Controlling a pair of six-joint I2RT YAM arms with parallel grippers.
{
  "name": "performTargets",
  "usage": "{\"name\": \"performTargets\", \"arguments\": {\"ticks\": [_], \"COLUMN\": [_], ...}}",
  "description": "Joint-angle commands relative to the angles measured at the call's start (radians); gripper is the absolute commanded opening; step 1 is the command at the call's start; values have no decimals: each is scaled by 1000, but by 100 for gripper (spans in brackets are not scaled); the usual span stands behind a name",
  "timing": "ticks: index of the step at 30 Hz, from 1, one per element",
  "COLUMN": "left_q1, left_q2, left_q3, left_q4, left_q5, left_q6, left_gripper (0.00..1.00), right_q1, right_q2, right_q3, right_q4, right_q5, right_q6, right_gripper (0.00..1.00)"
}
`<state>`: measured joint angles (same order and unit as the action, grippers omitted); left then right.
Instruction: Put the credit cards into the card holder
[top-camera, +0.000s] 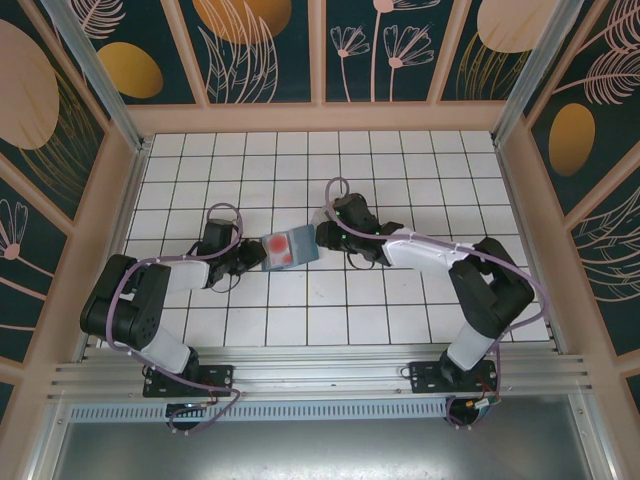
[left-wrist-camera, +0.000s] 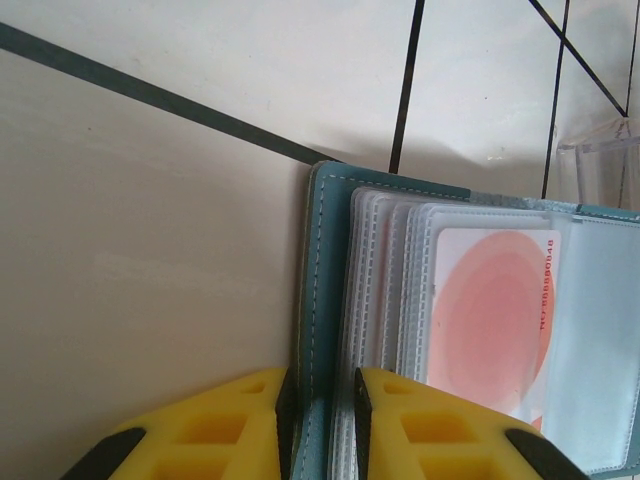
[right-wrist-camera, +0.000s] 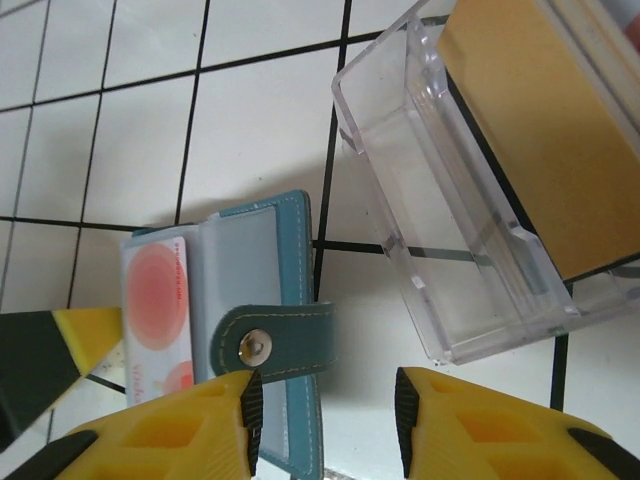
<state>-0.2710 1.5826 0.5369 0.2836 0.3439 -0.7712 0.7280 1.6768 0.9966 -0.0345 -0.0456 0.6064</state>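
Tiled bench (top-camera: 400, 320): my left claw (left-wrist-camera: 322, 385) pinches the card holder (left-wrist-camera: 325, 260) by its edge; my right claw (right-wrist-camera: 325, 400), open and empty, has the tan card (right-wrist-camera: 530, 110) ahead-right.

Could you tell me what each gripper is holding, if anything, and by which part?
Left gripper pinches the card holder by its teal cover edge; right gripper holds nothing.

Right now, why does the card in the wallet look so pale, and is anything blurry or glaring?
Left wrist view: the card sits behind a cloudy clear sleeve of the card holder, so it looks washed out; the close left jaws are soft. Right wrist view: bright glints run along the clear tray edges. Top view: even light, faint shadows under the arms.
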Motion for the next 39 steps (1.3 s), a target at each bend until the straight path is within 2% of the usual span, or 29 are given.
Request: {"name": "performTargets", "arguments": {"ticks": [1,10,16,27,35,39], "left_q1": [-9,-8,-9,-9,-10,-10], "left_q2": [4,11,11,12,16,17], "left_q3": [-8,0,8,15,16,14], "left_q4": [-116,-115,-124,-126,-124,-124], "left_q5": [2,6,7,12,12,11], "left_q6": [20,21,27,26,27,28], "left_gripper": [25,25,25,25,25,25], "right_q1": [11,34,57,63,62,63], "right_q2": [39,86,48,88,165,167], "right_q3": [56,130,130,184,246,255], "right_q4": [-32,-56,-44,-87,-138,-144], "right_q5": [1,3,13,36,80,87], "right_q6": [-42,-66,-77,-103,-131,-131], "right_gripper": [42,43,43,49,47,41]}}
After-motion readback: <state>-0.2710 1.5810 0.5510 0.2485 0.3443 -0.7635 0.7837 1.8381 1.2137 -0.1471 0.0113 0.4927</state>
